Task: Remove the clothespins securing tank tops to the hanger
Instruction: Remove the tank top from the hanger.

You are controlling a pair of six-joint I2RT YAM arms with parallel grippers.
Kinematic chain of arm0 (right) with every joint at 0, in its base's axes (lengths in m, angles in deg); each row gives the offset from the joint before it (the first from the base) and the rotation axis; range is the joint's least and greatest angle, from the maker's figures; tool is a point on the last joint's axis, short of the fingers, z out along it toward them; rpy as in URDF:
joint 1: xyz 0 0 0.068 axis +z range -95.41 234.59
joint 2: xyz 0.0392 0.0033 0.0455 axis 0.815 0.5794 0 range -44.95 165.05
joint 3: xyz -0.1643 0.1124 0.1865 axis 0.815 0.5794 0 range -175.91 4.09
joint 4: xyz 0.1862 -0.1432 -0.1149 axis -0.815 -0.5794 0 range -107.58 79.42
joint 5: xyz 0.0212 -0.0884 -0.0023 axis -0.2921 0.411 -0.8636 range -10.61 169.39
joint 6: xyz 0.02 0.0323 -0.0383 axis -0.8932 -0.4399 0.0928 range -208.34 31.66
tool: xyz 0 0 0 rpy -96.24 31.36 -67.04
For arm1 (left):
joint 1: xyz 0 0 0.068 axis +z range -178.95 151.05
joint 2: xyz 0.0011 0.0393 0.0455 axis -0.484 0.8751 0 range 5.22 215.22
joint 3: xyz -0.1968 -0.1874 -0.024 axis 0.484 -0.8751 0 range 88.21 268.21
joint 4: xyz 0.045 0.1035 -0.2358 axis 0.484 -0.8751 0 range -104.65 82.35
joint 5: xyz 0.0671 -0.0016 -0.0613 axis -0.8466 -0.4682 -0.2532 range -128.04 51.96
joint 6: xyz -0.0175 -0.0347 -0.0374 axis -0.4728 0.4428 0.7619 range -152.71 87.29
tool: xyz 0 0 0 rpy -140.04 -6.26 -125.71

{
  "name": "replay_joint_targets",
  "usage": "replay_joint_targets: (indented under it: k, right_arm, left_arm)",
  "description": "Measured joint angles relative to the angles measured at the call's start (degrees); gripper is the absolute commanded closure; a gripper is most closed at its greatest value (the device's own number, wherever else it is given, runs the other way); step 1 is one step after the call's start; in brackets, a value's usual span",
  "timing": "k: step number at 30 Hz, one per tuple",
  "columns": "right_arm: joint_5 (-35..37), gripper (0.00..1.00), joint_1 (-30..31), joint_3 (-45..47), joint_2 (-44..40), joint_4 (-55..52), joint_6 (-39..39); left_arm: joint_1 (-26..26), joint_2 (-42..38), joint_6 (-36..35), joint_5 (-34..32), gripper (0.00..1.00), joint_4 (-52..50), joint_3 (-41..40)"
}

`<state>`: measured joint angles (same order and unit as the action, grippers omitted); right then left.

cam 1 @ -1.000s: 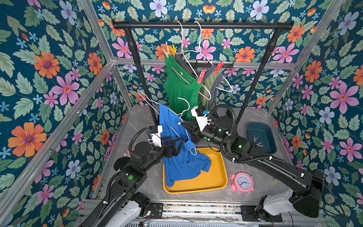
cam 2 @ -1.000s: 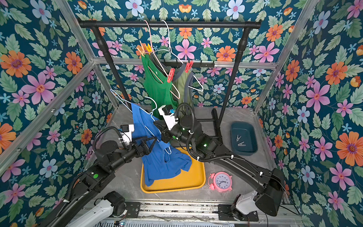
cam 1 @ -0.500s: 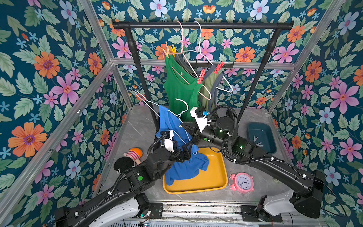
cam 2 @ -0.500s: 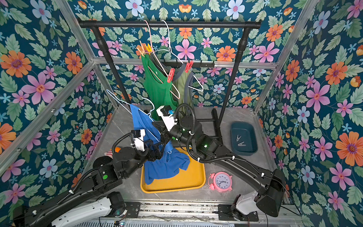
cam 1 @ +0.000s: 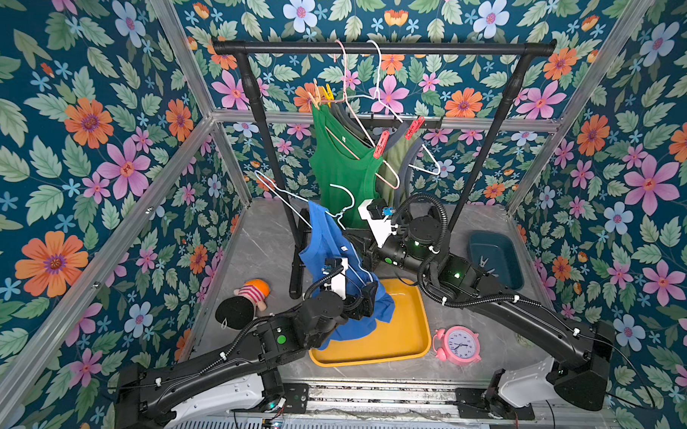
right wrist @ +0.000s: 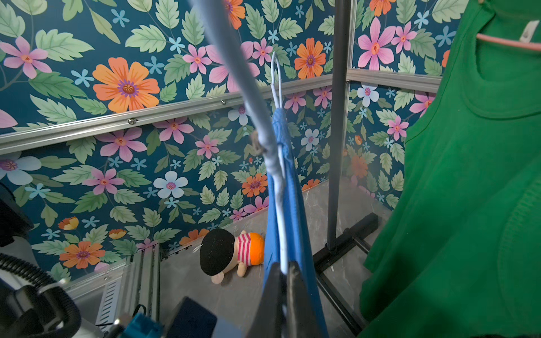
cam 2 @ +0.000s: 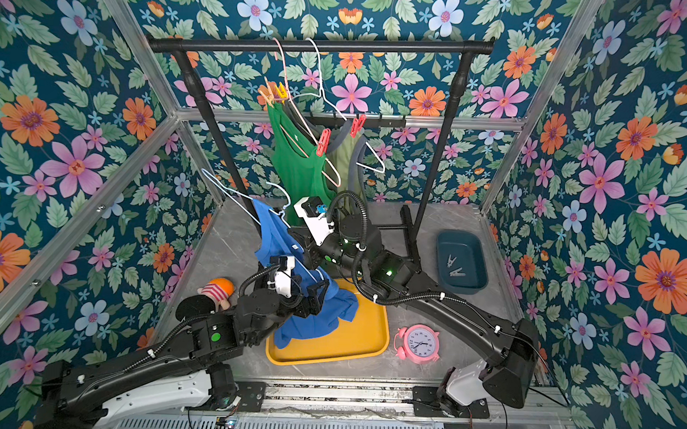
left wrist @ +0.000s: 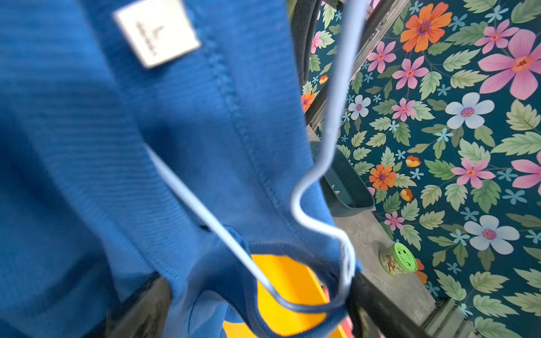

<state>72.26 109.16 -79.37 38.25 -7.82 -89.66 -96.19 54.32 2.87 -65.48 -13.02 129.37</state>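
Left end effector [cam 2: 315, 297] advanced, open against blue tank top [cam 1: 325, 246]; right end effector [right wrist: 282, 273] clamps hanger [left wrist: 333, 117] beside rack post [right wrist: 336, 146].

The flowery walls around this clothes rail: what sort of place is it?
Probably a robot test booth, not a home: floral-printed wall panels sit in an aluminium frame, two black robot arms are mounted at the front, and a black clothes rail stands on a grey tabletop.
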Motion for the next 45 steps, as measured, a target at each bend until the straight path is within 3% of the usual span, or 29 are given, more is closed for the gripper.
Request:
replay_joint_targets:
  k: [11,17,21,28,38,45]
  right_arm:
    - [0.0,1.00,0.0,-1.0,0.2,-0.7,0.8]
    - [0.2,1.00,0.0,-1.2,-1.3,-4.5,1.7]
    - [0.2,1.00,0.0,-2.6,-2.2,-9.1,2.7]
    - [-0.2,1.00,0.0,-7.4,-2.0,-20.0,3.6]
    - [0.5,1.00,0.0,-11.7,-3.4,-37.6,5.4]
    - [1.3,1.00,0.0,-13.1,-4.5,-45.0,5.4]
  left_arm:
    - [-6.6,-1.7,0.5,-8.8,0.08,-4.5,0.3]
    - [-7.1,-6.3,1.3,-15.5,0.08,-9.3,3.5]
    - [-7.1,-7.0,-0.2,-19.1,0.08,-10.8,6.9]
    - [-7.5,-1.2,-3.9,-24.3,0.07,-11.8,12.8]
    - [-10.1,1.7,-5.8,-33.3,0.07,-12.4,15.6]
    - [-10.8,3.4,-6.0,-36.0,0.06,-12.6,15.7]
